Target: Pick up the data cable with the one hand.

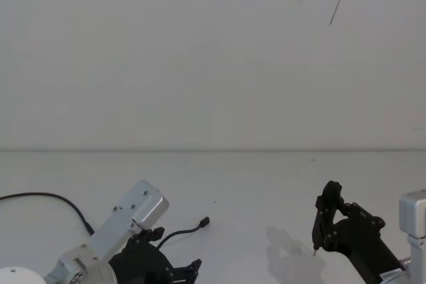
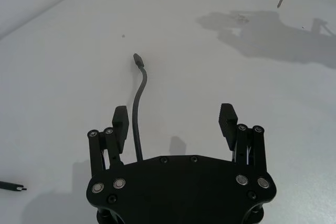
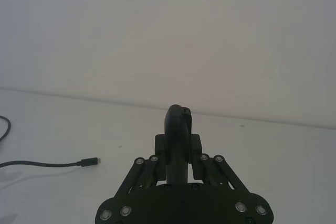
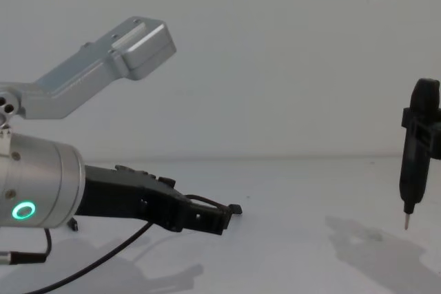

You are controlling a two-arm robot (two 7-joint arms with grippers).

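The data cable is a thin black cord with a small plug at its tip. It runs out between the jaws of my left gripper, close to one finger. That gripper is open, low over the white table at the near left, and the plug lies just beyond it. From the side, the plug sits right ahead of the left gripper. My right gripper hangs at the near right, shut on a black pen-shaped tool whose metal tip points down.
The white table runs back to a plain white wall. More black cord curves in from the left edge, and another small cord end lies beside the left gripper. The tool's shadow falls on the table.
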